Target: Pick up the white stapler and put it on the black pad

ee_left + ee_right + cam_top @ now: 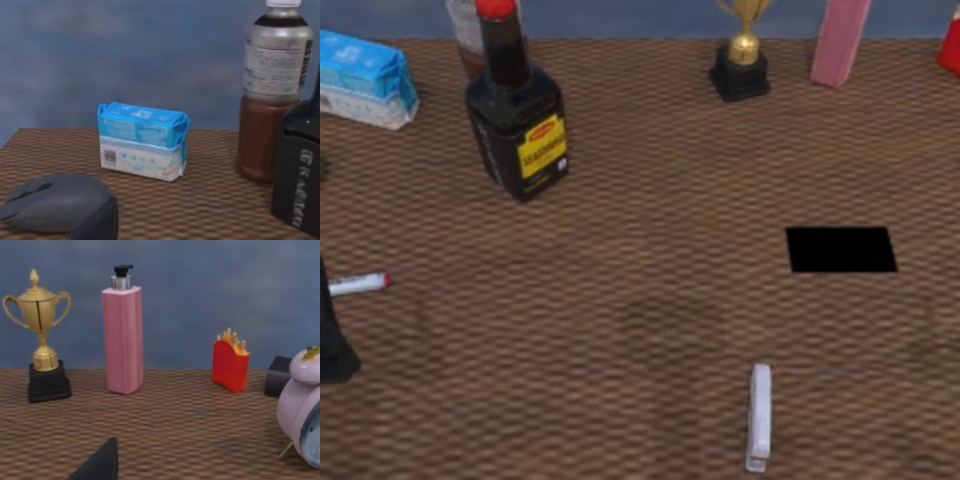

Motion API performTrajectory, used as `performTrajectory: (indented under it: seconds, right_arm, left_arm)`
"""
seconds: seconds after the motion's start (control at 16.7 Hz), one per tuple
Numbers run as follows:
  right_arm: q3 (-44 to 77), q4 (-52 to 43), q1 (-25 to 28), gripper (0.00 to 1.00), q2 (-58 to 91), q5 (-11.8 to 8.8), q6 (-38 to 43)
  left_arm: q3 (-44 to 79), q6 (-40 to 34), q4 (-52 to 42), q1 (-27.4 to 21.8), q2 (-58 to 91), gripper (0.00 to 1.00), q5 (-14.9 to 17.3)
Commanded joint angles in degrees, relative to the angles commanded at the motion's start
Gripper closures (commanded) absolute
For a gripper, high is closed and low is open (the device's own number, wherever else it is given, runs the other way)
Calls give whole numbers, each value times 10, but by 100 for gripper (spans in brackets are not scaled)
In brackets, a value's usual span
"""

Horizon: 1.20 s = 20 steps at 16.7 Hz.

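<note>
The white stapler [758,415] lies flat near the table's front edge, right of centre, with nothing touching it. Farther back and to its right, the black pad [840,249] lies bare. My left arm [332,345] is parked at the table's left edge, far from both. Its gripper [200,235] is open; only one dark finger [100,222] shows, with bare table beside it. My right gripper [142,475] is outside the top view. It is open too, one dark fingertip [102,462] showing over bare table. Neither wrist view shows the stapler or the pad.
A dark sauce bottle [517,115] stands back left, a blue tissue pack [362,78] at the far left, a red-capped marker [358,284] by my left arm. A gold trophy [741,55], pink bottle [840,40] and red fries box [230,365] line the back. A grey mouse [50,200] and a pale alarm clock [302,415] lie close.
</note>
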Motion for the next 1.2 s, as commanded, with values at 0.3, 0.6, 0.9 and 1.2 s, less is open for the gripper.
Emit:
performTrajectory:
  seconds: [0.3, 0.6, 0.9, 1.2]
  right_arm:
    - [35, -29, 22, 0, 36, -1, 25]
    - [183, -154, 107, 0, 215, -1, 128]
    - [379, -329, 224, 0, 500, 0, 267]
    - [568, -499, 339, 0, 759, -3, 401]
  left_arm:
    - [0, 0, 0, 0, 0, 0, 0]
    - [0, 0, 0, 0, 0, 0, 0]
    - [0, 0, 0, 0, 0, 0, 0]
    - [0, 0, 0, 0, 0, 0, 0]
